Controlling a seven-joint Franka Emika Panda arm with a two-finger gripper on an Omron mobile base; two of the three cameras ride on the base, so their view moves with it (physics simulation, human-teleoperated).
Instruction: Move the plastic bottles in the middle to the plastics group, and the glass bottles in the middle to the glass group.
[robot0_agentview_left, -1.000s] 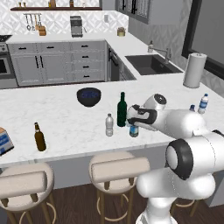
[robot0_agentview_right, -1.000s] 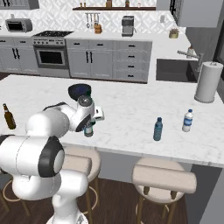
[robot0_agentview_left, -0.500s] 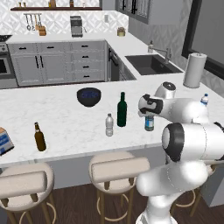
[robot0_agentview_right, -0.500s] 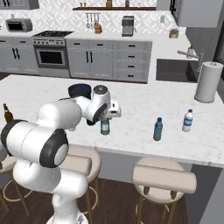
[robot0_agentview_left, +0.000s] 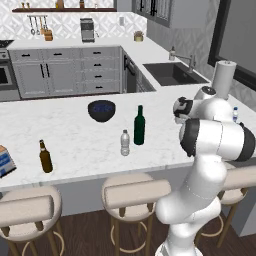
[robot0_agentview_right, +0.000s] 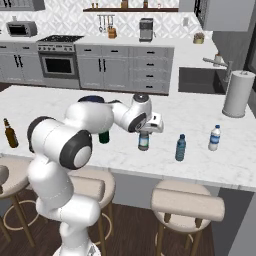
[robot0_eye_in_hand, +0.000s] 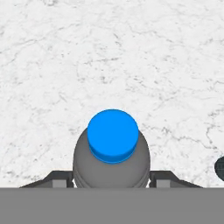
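Gripper narrowly parted, fingers clamped on either side of a blue-capped plastic bottle, held upright above the marble counter.

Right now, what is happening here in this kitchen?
A white robot arm is carrying a small plastic bottle with a blue cap; its gripper is closed around it above the marble counter. To its right two more small bottles stand near the paper towel roll. The green wine bottle and another small bottle wait in the middle, and the brown beer bottle stands far left.
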